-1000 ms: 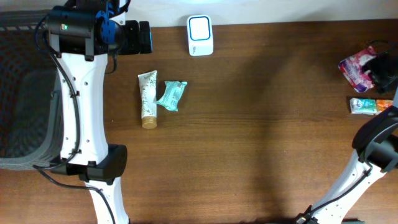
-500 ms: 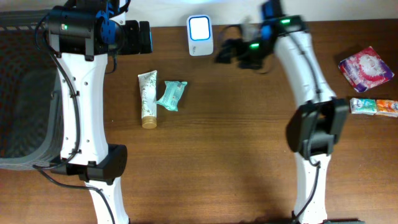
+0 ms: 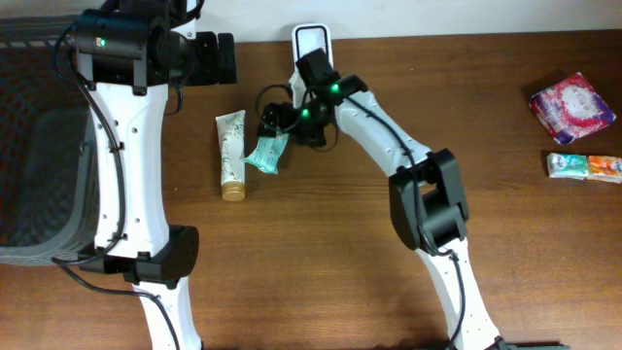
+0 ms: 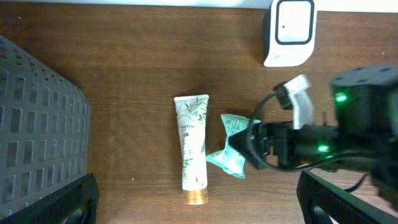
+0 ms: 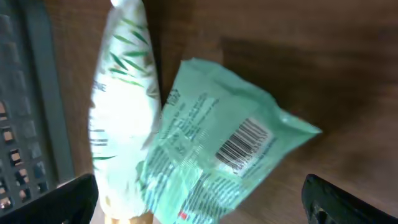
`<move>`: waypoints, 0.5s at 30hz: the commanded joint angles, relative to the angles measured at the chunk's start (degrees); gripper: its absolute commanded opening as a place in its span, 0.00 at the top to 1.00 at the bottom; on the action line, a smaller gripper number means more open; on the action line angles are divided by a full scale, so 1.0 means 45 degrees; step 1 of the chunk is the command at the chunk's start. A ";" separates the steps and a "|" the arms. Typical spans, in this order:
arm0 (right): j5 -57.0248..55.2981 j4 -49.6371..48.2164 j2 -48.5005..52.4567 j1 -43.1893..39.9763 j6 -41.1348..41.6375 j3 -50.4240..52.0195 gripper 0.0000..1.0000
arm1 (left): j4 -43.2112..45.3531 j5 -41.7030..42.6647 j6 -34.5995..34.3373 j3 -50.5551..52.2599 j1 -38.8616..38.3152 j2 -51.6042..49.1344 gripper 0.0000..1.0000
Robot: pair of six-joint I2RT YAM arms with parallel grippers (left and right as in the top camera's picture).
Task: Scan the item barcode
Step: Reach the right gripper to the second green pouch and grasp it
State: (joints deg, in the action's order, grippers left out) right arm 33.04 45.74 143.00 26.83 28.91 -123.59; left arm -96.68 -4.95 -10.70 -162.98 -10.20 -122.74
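A teal wipes packet [image 3: 268,152] lies flat on the brown table, its barcode [image 5: 245,142] facing up. Beside it on the left is a white tube with a gold cap [image 3: 231,156]. The white scanner [image 3: 311,37] stands at the table's back edge, partly covered by my right arm. My right gripper [image 3: 277,122] hovers open just above the packet [image 5: 211,162], its fingers [image 5: 348,202] wide on either side and touching nothing. My left gripper [image 3: 225,58] is open and empty high at the back left, looking down on the tube [image 4: 193,149] and packet [image 4: 231,155].
A dark mesh basket [image 3: 29,146] fills the left side. At the far right lie a pink packet [image 3: 571,102] and a small colourful pack [image 3: 583,165]. My right arm [image 4: 336,137] stretches across the table's middle toward the packet.
My right arm swung from the far right, past the scanner, to just above the teal packet, and its jaws opened wide. The left arm stayed still.
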 commanded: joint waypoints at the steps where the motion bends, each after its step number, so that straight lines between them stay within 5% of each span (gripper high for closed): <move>1: -0.0107 -0.0068 0.0607 0.0306 0.0364 0.0121 0.10 | -0.0010 -0.0010 0.0063 0.0005 0.0053 0.0053 0.01; 3: -0.0117 -0.0015 0.0767 0.0398 0.0355 0.0131 0.21 | -0.0005 -0.0005 0.0063 0.0005 0.0053 0.0053 0.01; 6: -0.0539 0.0311 0.0801 0.0437 0.0355 0.0126 0.70 | -0.0010 -0.0005 0.0063 0.0005 0.0053 0.0053 0.01; 7: -0.0500 0.0631 0.0709 0.0267 0.0350 0.0126 0.76 | -0.0010 -0.0005 0.0058 0.0005 0.0053 0.0053 0.01; 11: -0.0617 0.1511 0.0160 -0.0393 -0.0510 0.0112 0.88 | -0.0010 -0.0005 0.0063 0.0005 0.0053 0.0053 0.01; 15: -0.3934 0.3997 -0.1273 -0.1370 -0.1394 -0.0029 0.89 | -0.0010 -0.0005 0.0058 0.0005 0.0049 0.0053 0.01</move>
State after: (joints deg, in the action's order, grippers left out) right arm 28.36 58.81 143.28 23.77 26.72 -123.52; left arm -96.68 -4.95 -10.70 -162.98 -10.20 -122.74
